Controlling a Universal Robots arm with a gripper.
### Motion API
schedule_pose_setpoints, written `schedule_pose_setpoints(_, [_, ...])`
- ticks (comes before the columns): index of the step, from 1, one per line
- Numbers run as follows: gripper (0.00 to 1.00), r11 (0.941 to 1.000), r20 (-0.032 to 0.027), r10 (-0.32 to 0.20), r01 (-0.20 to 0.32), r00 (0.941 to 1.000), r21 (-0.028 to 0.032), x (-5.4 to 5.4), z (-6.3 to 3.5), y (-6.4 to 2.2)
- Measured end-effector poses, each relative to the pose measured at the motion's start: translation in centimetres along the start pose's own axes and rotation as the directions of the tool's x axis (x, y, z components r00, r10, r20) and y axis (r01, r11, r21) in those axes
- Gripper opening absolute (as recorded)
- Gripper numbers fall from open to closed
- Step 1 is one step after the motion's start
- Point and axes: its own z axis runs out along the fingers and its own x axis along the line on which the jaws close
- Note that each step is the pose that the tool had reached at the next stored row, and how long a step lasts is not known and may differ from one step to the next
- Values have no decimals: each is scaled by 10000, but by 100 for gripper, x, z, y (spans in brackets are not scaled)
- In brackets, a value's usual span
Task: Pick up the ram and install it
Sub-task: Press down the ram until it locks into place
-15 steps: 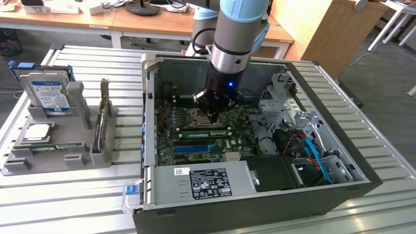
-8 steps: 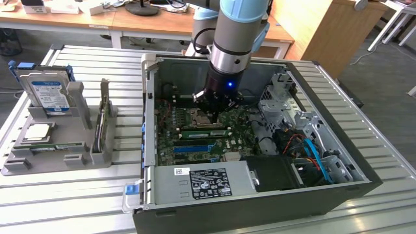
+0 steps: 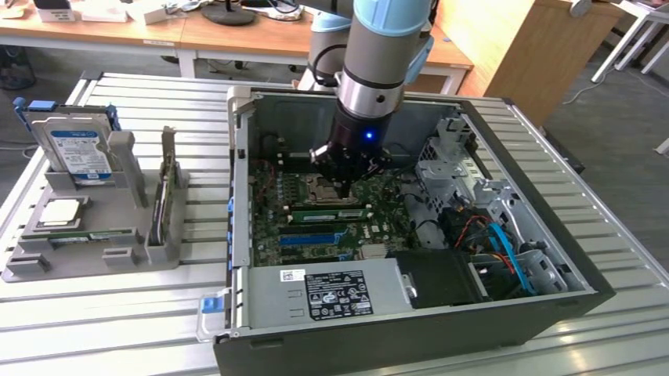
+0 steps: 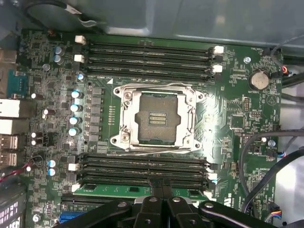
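A green ram stick lies along a slot just beside the empty CPU socket on the motherboard. My gripper is shut, its two fingertips pressed together directly over the middle of that ram, and they hide whether they touch it. In the exterior view the gripper reaches down into the open computer case, right over the ram. A second, similar ram stick lies flat in the grey holder outside the case.
The case lies open on a slatted metal table. Empty memory slots run on the socket's far side. The grey holder carries a hard drive, a silver CPU and an upright card. Cables crowd the case's exterior-view right.
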Motion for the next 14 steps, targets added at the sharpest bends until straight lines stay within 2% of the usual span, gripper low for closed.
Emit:
schedule_pose_setpoints(3, [10, 9998, 5, 208, -208, 9998, 3, 0, 0, 0])
schedule_pose_setpoints(8, [10, 9998, 5, 214, -214, 9998, 5, 0, 0, 0])
schedule_pose_setpoints(10, [10, 9998, -24, 217, -217, 9998, 9, 1, 0, 1])
schedule_pose_setpoints(14, [10, 9998, -119, 219, -218, 9997, 6, 1, -3, 0])
